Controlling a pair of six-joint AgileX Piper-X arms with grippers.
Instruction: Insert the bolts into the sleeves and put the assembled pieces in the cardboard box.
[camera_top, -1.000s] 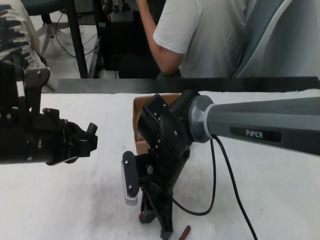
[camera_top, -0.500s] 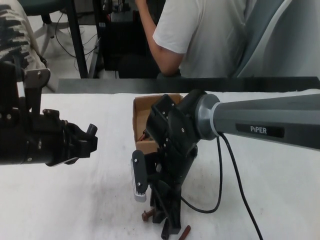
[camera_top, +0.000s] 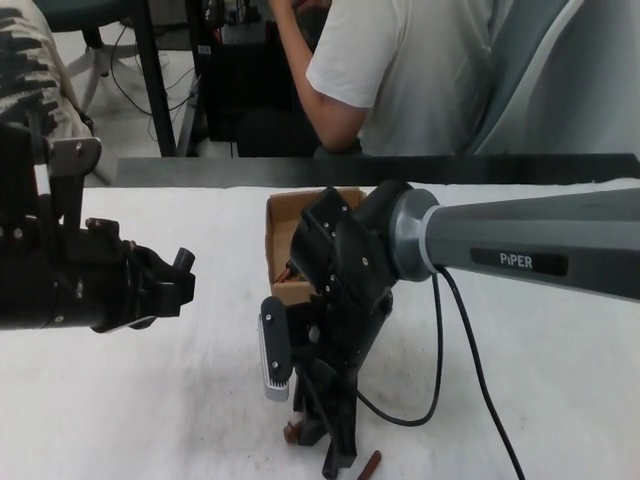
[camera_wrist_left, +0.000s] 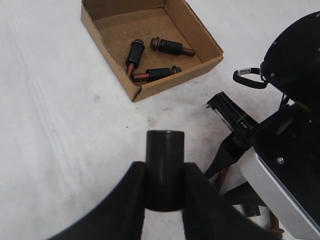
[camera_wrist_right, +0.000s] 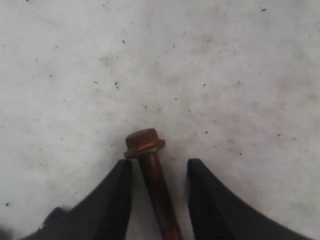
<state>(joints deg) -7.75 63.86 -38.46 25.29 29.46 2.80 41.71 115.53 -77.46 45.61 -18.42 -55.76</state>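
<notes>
My left gripper is shut on a black sleeve that stands upright between its fingers, held above the white table at the left. A copper bolt lies flat on the table. My right gripper is low over it, open, one finger on each side of the shaft. In the high view this gripper points down at the table's near edge, with the bolt's head beside it. The cardboard box holds three assembled pieces.
A second copper bolt lies on the table just right of my right gripper. The right arm's black cable loops over the table. The box sits behind the right arm. A black ledge bounds the table's far side.
The right arm shifted slightly to the right and settled lower over the bolt. The left arm has kept still with the sleeve.
</notes>
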